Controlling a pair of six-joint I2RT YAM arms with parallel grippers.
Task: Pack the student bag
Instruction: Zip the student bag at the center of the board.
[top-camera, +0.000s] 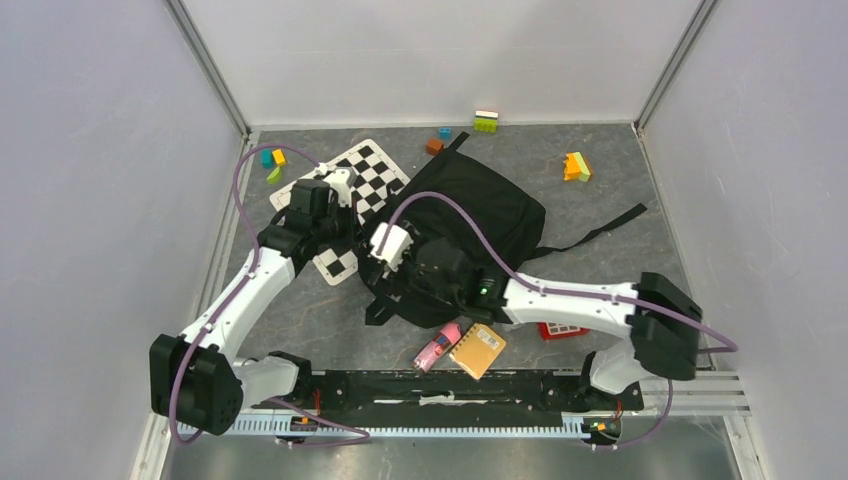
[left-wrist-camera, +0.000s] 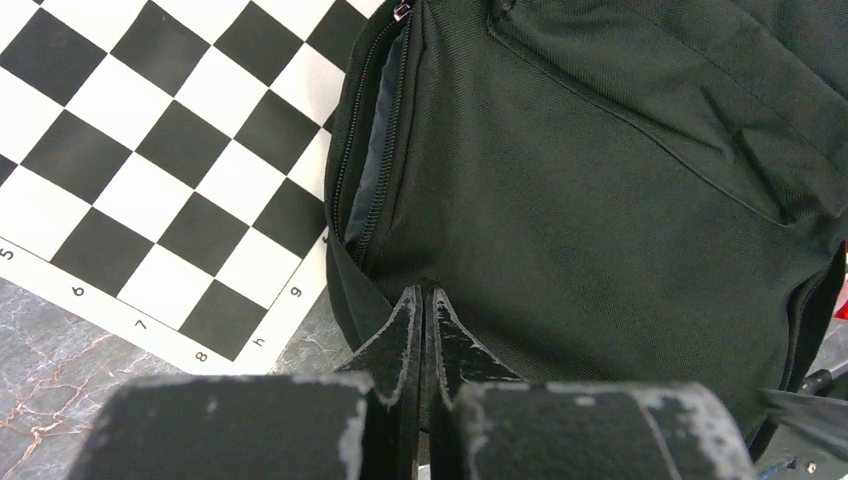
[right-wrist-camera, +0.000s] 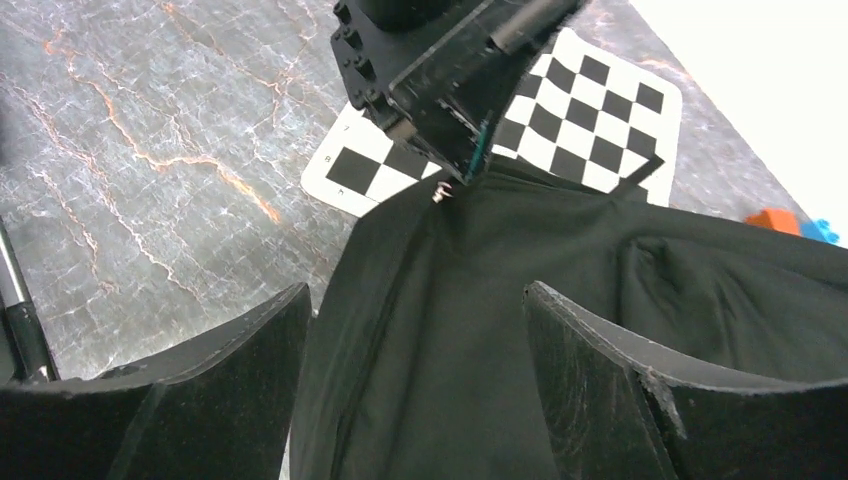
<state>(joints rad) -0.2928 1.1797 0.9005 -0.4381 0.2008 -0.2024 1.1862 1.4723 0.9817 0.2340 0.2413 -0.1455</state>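
The student bag (top-camera: 480, 205), a big black backpack, lies mid-table with its straps trailing right. My left gripper (top-camera: 357, 237) is shut on the bag's left edge, beside an open zipper (left-wrist-camera: 372, 160), and the fabric rises to its tips (left-wrist-camera: 425, 292). In the right wrist view the left gripper (right-wrist-camera: 455, 178) pinches the bag's fabric near a metal zipper pull (right-wrist-camera: 440, 192). My right gripper (right-wrist-camera: 415, 290) hangs open just over the bag's black fabric, nothing between its fingers; in the top view it (top-camera: 402, 272) is over the bag's near left part.
A checkered mat (top-camera: 358, 185) lies partly under the bag's left side. A pink item (top-camera: 437, 347), an orange notebook (top-camera: 478, 349) and a red item (top-camera: 560, 330) sit near the front. Coloured blocks (top-camera: 272, 160) (top-camera: 486, 121) (top-camera: 576, 166) lie along the back.
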